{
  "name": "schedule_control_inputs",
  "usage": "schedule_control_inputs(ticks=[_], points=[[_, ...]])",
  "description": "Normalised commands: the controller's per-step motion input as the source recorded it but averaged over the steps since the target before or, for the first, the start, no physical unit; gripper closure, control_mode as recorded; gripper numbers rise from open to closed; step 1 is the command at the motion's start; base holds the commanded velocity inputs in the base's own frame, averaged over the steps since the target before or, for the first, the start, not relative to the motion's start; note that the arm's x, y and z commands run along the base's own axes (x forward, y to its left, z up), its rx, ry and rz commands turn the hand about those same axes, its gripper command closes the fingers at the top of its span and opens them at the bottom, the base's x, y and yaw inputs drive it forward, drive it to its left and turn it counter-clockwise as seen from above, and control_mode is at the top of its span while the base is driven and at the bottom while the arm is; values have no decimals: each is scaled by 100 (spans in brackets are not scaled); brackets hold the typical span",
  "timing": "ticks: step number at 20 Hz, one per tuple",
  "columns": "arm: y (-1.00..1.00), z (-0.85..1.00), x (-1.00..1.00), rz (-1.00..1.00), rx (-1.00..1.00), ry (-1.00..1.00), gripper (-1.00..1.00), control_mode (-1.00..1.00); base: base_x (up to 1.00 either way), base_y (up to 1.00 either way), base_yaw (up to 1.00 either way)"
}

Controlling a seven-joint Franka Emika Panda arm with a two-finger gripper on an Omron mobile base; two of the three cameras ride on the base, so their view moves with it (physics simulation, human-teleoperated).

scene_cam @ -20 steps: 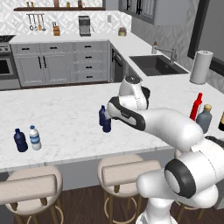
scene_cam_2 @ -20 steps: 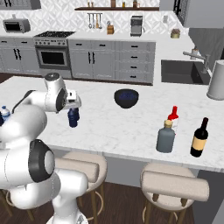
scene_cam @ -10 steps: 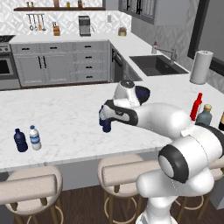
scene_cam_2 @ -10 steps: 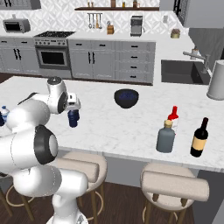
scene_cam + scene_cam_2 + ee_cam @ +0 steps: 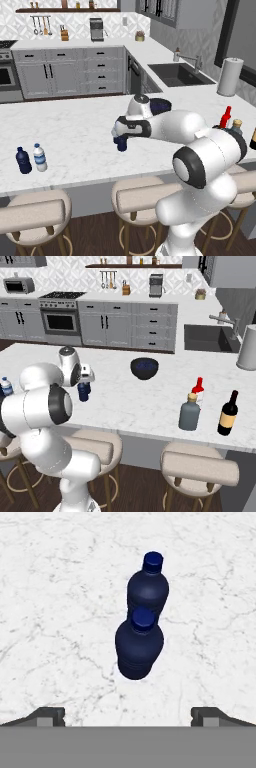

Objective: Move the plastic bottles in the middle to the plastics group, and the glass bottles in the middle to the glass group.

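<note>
Lowered since the earlier frame, the gripper (image 5: 128, 714) hovers over two navy bottles (image 5: 139, 644) at centre frame on the bench (image 5: 50, 612); fingers (image 5: 47, 716) apart, likely to straddle the nearer; plastics group (image 5: 30, 159) sits lower left.

Two navy plastic bottles (image 5: 139, 647) (image 5: 148, 587) stand close together at the middle of the hand view. At the lower left of the left base view there is one more navy bottle (image 5: 22, 160) and one clear blue-capped bottle (image 5: 39, 157). At the right of the right base view I count one grey bottle (image 5: 189, 412), one red bottle (image 5: 198, 389) and one dark wine bottle (image 5: 228, 414). One dark bowl (image 5: 144, 368) sits on the desk (image 5: 125, 401), and three stools (image 5: 95, 444) (image 5: 199, 466) stand along the bottom of that view.
</note>
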Motion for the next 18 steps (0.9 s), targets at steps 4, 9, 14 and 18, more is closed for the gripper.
schedule_control_inputs(ticks=[4, 9, 14, 18], points=[[8, -22, 21, 0, 0, 0, -100, -100, 0, 0, 0], [10, -20, 24, 0, 0, 0, -100, -100, 0, 0, 0], [8, -23, 25, 0, -1, -2, -100, -100, 0, 0, 0], [2, -17, 10, 0, 0, -2, -100, -100, 0, 0, 0]])
